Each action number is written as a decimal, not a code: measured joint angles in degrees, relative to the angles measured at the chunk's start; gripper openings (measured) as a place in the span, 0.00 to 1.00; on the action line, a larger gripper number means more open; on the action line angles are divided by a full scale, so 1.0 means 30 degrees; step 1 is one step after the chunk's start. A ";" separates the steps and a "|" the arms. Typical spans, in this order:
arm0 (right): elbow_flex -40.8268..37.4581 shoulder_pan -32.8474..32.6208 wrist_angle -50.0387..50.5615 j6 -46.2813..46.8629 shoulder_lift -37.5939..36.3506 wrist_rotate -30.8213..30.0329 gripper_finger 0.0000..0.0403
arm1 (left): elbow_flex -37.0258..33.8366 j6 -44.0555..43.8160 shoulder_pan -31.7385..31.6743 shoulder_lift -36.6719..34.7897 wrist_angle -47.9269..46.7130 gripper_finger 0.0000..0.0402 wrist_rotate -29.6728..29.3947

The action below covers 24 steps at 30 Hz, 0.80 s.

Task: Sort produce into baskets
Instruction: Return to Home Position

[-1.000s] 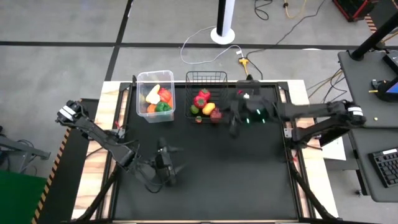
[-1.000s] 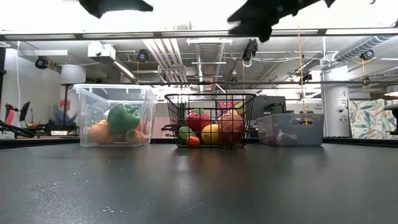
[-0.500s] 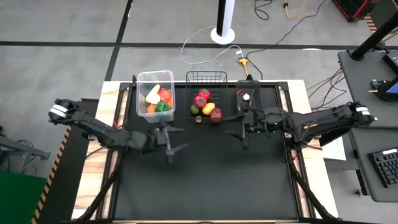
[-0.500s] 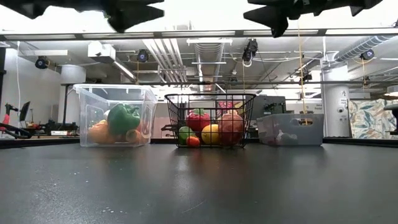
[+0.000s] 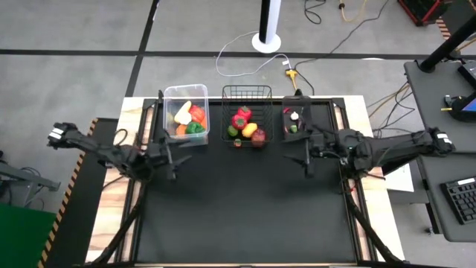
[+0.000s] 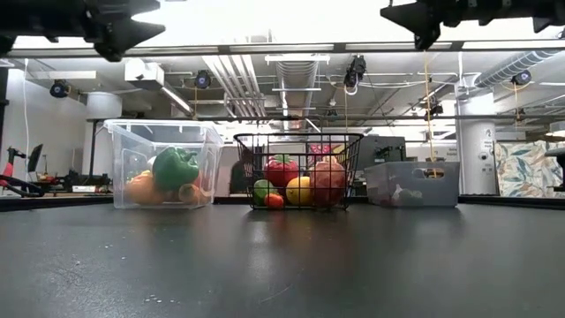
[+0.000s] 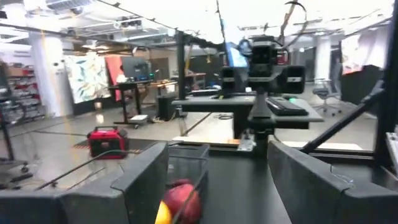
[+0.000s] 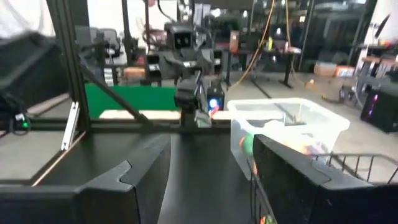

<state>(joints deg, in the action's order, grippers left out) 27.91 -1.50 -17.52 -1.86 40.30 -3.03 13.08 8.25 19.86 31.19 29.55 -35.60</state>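
All the produce sits in the baskets along the far edge. The clear tub (image 5: pixel 186 95) (image 6: pixel 161 164) holds white, red, orange and green pieces (image 5: pixel 188 119). In the black wire basket (image 5: pixel 247 93) (image 6: pixel 298 170) lie red, green and yellow pieces (image 5: pixel 244 125). A few small pieces rest in the dark bin (image 5: pixel 291 119) (image 6: pixel 413 183). My left gripper (image 5: pixel 175 158) (image 7: pixel 217 180) hangs open and level over the table's left side, with nothing between its fingers. My right gripper (image 5: pixel 305 158) (image 8: pixel 211 174) is open too, level over the right side, and holds nothing.
The black table top (image 5: pixel 245 208) lies bare in front of the baskets. Wooden side rails (image 5: pixel 119 208) run along the table. A desk with a keyboard (image 5: pixel 461 199) stands to the right, beyond the table.
My left gripper has drawn back from the table's near middle toward the left and far side, and has tipped up to level. My right gripper has pulled back from the wire basket toward the table's right edge and has also levelled out. No produce has moved.
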 joint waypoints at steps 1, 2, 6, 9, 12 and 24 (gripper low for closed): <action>-0.0137 0.0000 -0.0042 -0.0103 -0.0394 0.0000 0.54 | 0.0000 -0.0019 0.0000 -0.0765 -0.0751 0.64 -0.0245; -0.0302 0.0000 0.0010 -0.0149 -0.0786 0.0007 0.54 | 0.0000 -0.0010 0.0000 -0.1424 -0.1347 0.64 -0.0353; -0.0716 0.0090 -0.0661 -0.0553 -0.1766 0.0768 0.54 | -0.0015 0.0839 -0.0337 -0.3472 -0.2415 0.64 -0.0968; -0.0797 0.0368 -0.1514 -0.1034 -0.1948 0.1616 0.54 | -0.0015 0.1505 -0.0983 -0.4329 -0.2669 0.64 -0.0968; -0.0804 0.0641 -0.1433 -0.1132 -0.2379 0.1639 0.54 | -0.0022 0.1216 -0.1508 -0.5393 -0.4201 0.64 -0.0968; -0.2839 0.0678 -0.1029 -0.0842 -0.5978 0.1652 0.54 | -0.1170 -0.0222 -0.1588 -1.0390 -0.7864 0.64 0.0238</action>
<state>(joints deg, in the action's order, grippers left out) 19.39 0.54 -20.61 -4.39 22.37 1.93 9.57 7.58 15.09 0.02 5.96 -34.88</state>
